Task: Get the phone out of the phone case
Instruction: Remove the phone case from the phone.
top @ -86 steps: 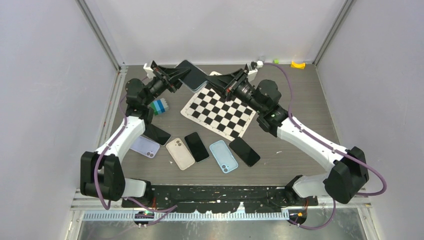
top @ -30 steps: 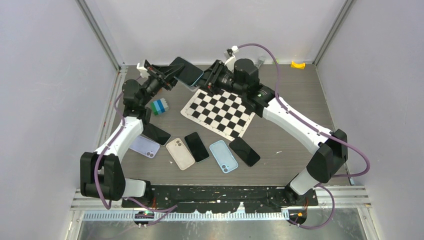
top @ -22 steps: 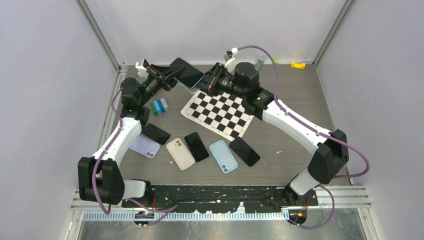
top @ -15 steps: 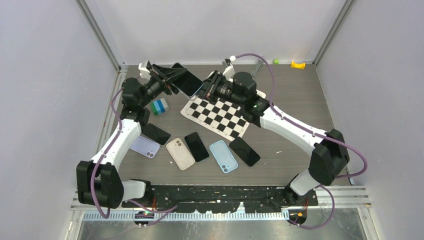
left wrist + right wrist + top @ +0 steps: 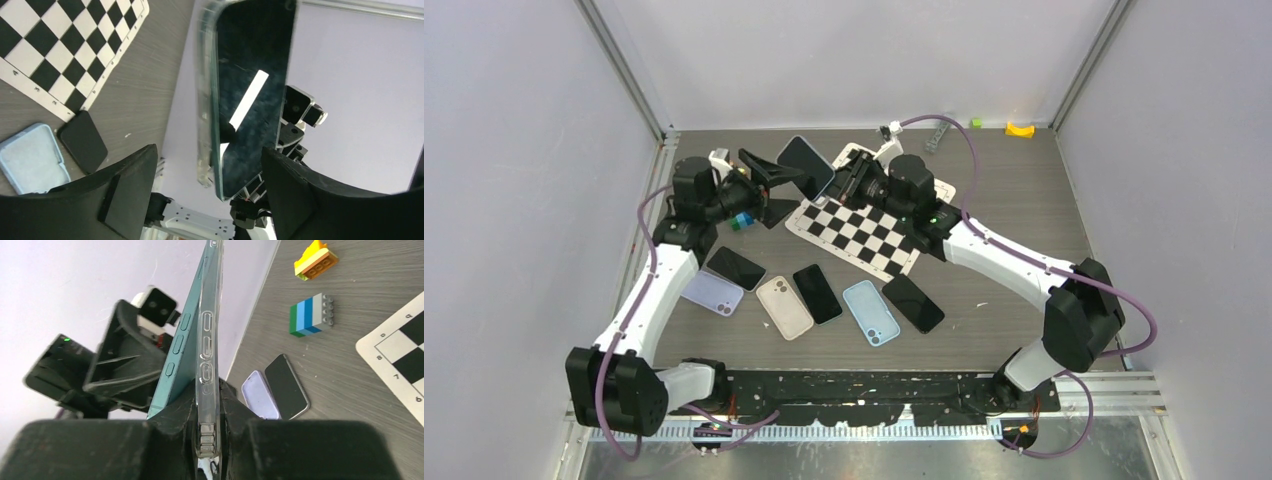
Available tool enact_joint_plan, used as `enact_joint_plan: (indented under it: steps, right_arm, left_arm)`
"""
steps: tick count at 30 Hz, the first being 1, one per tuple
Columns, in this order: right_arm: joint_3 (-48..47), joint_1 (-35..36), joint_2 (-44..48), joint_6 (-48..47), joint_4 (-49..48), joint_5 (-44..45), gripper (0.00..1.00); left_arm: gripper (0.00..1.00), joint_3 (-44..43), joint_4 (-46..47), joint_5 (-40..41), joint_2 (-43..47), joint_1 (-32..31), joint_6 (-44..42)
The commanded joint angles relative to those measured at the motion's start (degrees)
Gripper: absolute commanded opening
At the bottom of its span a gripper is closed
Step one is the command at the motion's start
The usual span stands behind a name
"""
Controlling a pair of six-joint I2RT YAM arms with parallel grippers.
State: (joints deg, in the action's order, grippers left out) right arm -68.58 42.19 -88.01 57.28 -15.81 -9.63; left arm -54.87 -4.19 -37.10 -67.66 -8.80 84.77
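Jaws of the right gripper (image 5: pixel 207 406) pinch one edge of the clear phone case (image 5: pixel 209 315). Those of the left gripper (image 5: pixel 209 152) are spread wide, with the teal phone (image 5: pixel 182 340) between them. The phone is lifting away from the case along one side, and both are in the air. Since half a second ago the pair has come nearer, over the far-left corner of the chessboard (image 5: pixel 864 225). The left wrist has dropped beside the striped brick stack (image 5: pixel 310 315).
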Motion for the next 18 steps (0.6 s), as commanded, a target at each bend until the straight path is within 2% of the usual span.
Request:
enact_joint_plan:
  steps: [1, 3, 9, 12, 15, 18]
  right_arm:
    - [-0.3, 0.0, 2.1, -3.2, -6.3, 3.2, 0.01]
    - [-0.1, 0.0, 2.0, -3.4, -6.7, 3.3, 0.01]
    - [0.1, 0.0, 2.1, -1.7, -9.1, 2.9, 0.01]
    - [0.1, 0.0, 1.9, -0.8, -10.0, 2.3, 0.01]
    - [0.2, -0.1, 1.7, 0.1, -11.0, 1.9, 0.01]
    - [0.6, -0.1, 1.5, 0.4, -11.8, 1.6, 0.01]
  left_arm:
    - [0.79, -9.4, -15.1, 2.5, 2.5, -0.1, -13.2]
    - [0.80, -10.4, -14.9, 1.9, 2.5, -0.1, -13.4]
    - [0.77, -4.6, 0.1, -2.9, 2.7, -0.1, -2.4]
    - [0.76, -2.9, 2.7, -3.4, 2.8, -0.1, -0.1]
    - [0.72, -1.5, 6.3, -3.9, 3.1, -0.2, 2.4]
    - [0.62, -0.6, 9.2, -4.1, 3.1, -0.3, 4.5]
